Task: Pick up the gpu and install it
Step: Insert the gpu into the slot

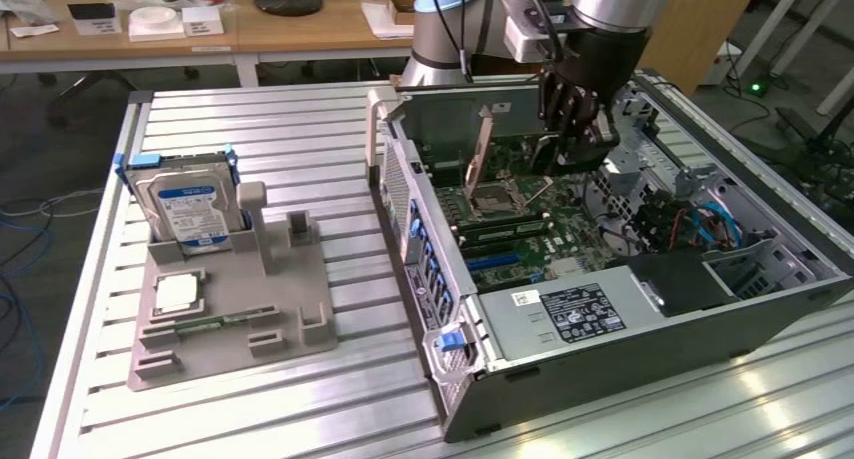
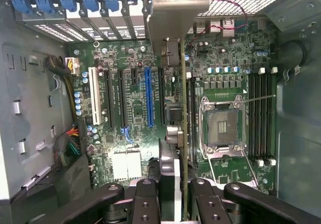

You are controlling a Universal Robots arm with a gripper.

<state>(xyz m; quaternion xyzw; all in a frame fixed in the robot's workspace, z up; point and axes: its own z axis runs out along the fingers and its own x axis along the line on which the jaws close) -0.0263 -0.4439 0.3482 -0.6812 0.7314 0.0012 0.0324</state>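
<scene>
Gripper [image 2: 173,185] jaws, partly closed, pinch the gpu [image 2: 174,114] by its top edge, keeping the card on edge so its connector faces the motherboard [image 2: 125,133]. The gpu hangs just above the motherboard, apparently unseated, its metal bracket [image 2: 178,18] toward the motherboard's rear edge. The arm reaches straight down over the motherboard, wrist vertical.

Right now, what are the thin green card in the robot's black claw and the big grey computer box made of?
The thin green card looks like circuit board, green with soldered parts; its end bracket seems bare shiny metal. The grey computer box seems painted sheet metal: thin folded edges.
</scene>
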